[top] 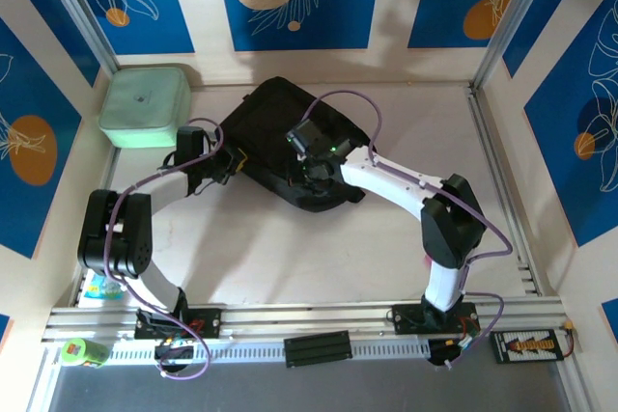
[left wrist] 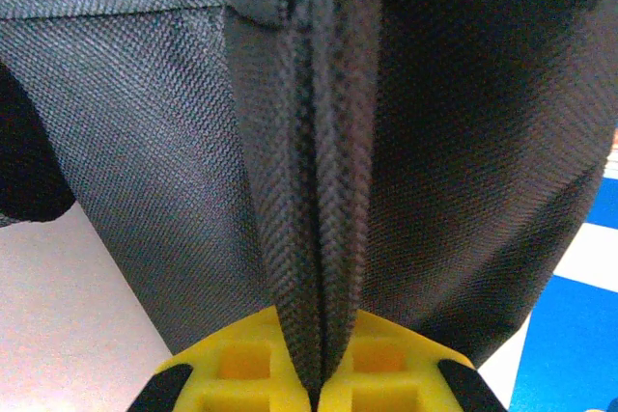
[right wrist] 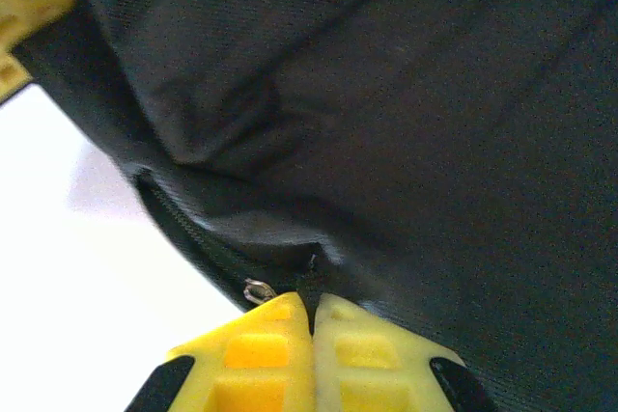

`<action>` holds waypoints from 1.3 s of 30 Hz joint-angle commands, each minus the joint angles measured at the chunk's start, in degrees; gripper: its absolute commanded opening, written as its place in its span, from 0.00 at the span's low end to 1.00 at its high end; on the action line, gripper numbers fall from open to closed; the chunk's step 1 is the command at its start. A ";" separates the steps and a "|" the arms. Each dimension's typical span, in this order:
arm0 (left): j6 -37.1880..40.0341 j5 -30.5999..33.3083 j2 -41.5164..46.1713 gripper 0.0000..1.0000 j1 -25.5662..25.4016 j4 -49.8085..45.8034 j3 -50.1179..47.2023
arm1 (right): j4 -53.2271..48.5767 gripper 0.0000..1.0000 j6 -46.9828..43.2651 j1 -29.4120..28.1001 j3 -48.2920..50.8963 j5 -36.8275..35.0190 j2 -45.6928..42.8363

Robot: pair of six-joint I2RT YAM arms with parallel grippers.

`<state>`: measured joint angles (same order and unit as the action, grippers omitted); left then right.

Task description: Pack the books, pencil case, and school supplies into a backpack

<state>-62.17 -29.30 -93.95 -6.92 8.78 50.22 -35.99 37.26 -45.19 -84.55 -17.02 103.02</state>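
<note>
Both my arms reach inward to the black backpack (top: 272, 111): left pincer (left wrist: 317, 388) clenched on a fabric fold, right pincer (right wrist: 312, 320) pinching fabric beside the zipper (right wrist: 185, 231).

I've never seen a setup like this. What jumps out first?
A black backpack lies on the table, with white arms reaching to it from both sides. Up close, the yellow left end effector pinches a fold of its fabric, and the right end effector is shut on its edge beside a zipper. A mint-green box sits at the far left corner.
</note>
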 commanded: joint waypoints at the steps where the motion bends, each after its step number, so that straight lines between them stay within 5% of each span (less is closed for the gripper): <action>1: 2.92 3.03 -0.72 0.00 0.19 -1.61 1.23 | -9.47 0.00 3.26 -0.47 -0.85 -6.23 -3.59; 30: 5.21 6.13 -1.50 0.00 0.15 -3.68 2.43 | -20.36 0.00 16.34 -0.43 9.41 -23.55 -21.53; 34: 5.26 6.18 -1.57 0.00 0.16 -3.54 2.69 | -13.91 0.00 11.38 -0.16 11.41 -19.52 -23.61; 37: 4.77 4.71 -1.85 0.00 0.22 -2.43 2.75 | -5.37 0.00 2.93 2.55 13.73 -3.11 -23.01; 39: 4.69 3.61 -1.89 0.00 0.21 -1.94 2.78 | -3.47 0.14 2.51 4.52 14.54 5.89 -21.63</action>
<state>-58.37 -26.63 -94.83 -7.53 5.96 51.31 -45.67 44.62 -42.74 -71.48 -25.93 80.09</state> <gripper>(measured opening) 0.063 0.095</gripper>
